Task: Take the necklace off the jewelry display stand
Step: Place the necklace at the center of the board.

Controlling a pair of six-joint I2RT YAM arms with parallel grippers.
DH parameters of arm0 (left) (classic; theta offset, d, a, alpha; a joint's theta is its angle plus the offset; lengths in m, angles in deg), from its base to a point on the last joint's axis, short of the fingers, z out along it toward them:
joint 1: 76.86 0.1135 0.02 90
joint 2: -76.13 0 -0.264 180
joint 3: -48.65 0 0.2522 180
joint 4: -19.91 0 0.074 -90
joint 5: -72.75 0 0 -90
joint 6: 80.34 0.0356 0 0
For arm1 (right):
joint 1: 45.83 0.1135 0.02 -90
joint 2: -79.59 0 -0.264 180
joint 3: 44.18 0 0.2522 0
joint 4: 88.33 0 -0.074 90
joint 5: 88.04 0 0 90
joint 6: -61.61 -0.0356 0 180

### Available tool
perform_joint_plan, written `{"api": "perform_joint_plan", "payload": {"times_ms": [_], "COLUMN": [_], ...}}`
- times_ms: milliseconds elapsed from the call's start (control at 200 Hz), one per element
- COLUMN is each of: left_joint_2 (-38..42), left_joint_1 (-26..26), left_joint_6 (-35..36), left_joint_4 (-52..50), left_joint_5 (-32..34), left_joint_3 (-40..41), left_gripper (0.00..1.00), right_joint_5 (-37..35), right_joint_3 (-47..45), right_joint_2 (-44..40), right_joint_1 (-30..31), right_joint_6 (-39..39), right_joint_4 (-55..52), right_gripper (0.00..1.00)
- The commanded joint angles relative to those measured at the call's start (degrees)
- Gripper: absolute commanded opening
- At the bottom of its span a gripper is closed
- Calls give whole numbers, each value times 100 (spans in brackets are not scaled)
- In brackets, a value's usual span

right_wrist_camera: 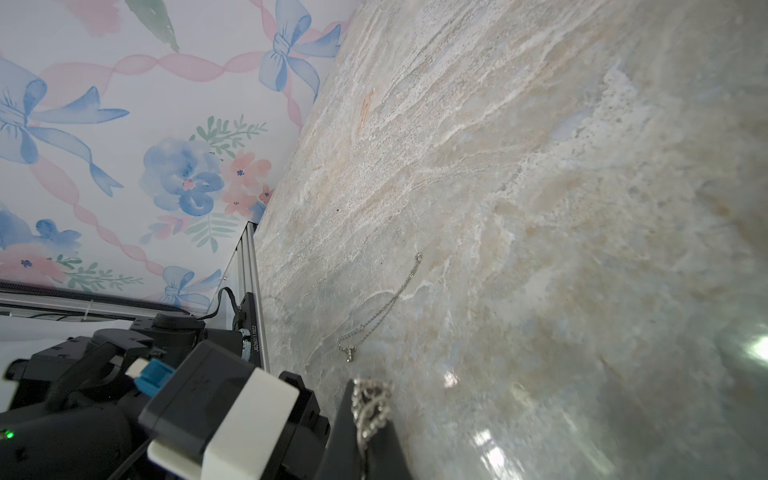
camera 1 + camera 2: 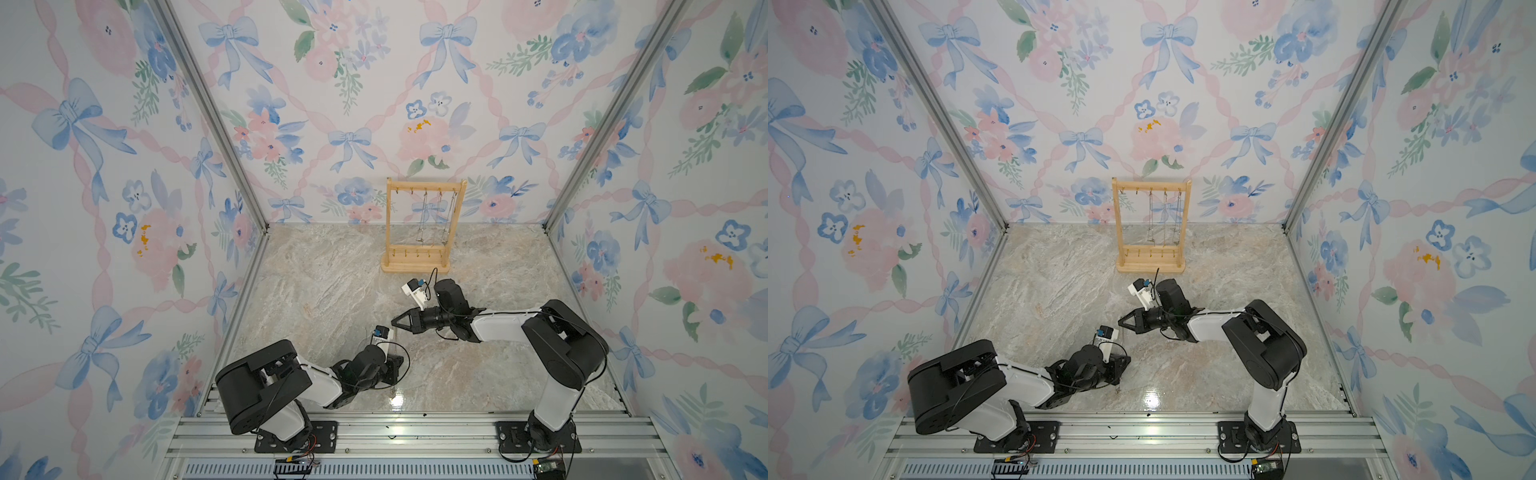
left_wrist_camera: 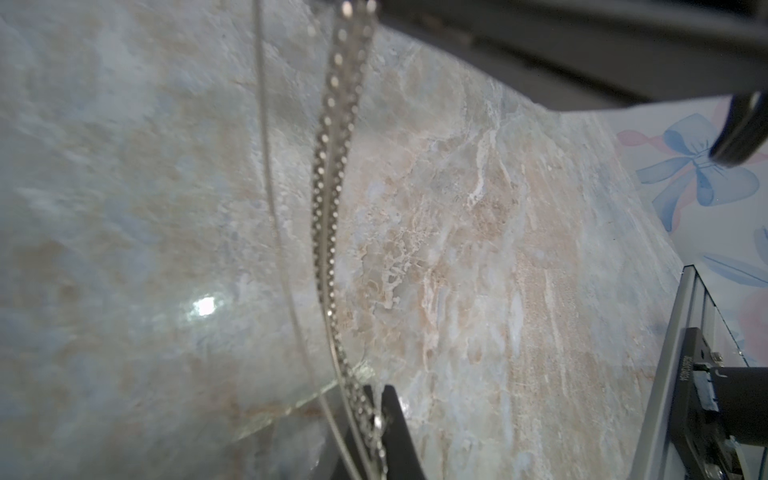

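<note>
The light wooden jewelry display stand (image 2: 426, 185) (image 2: 1152, 185) stands at the back of the table, and three chains (image 2: 438, 216) hang from its top bar. A silver necklace (image 3: 328, 187) is off the stand, strung between my two grippers. My left gripper (image 3: 376, 401) (image 2: 394, 379) is shut on one end. My right gripper (image 1: 370, 401) (image 2: 395, 322) is shut on a bunched part of the necklace (image 1: 368, 409). It hovers just behind and above the left gripper, pointing left.
Another thin chain with a small pendant (image 1: 386, 309) shows against the marble tabletop (image 2: 324, 291) just past the right gripper. Floral walls close in three sides. An aluminium rail (image 2: 415, 432) with both arm bases runs along the front.
</note>
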Motion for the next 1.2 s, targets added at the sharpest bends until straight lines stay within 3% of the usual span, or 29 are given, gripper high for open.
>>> {"api": "perform_joint_plan", "payload": {"times_ms": [0,280,1195], "left_joint_2": [-24,256,775], "left_joint_1": [69,57,3], "left_joint_6": [202,213,292], "left_joint_4": [-1105,-1720,-1853], "left_joint_5": [364,535,899], "left_joint_3": [128,172,240], "left_gripper": [0,1,24], "right_joint_5": [105,48,104], "right_joint_3": [145,158,451], "right_joint_2": [146,262,614], "right_joint_1": [-61,-62,-89], "right_joint_6": [-58,68,182], "right_joint_4": [186,57,-161], "right_gripper": [0,0,0]}}
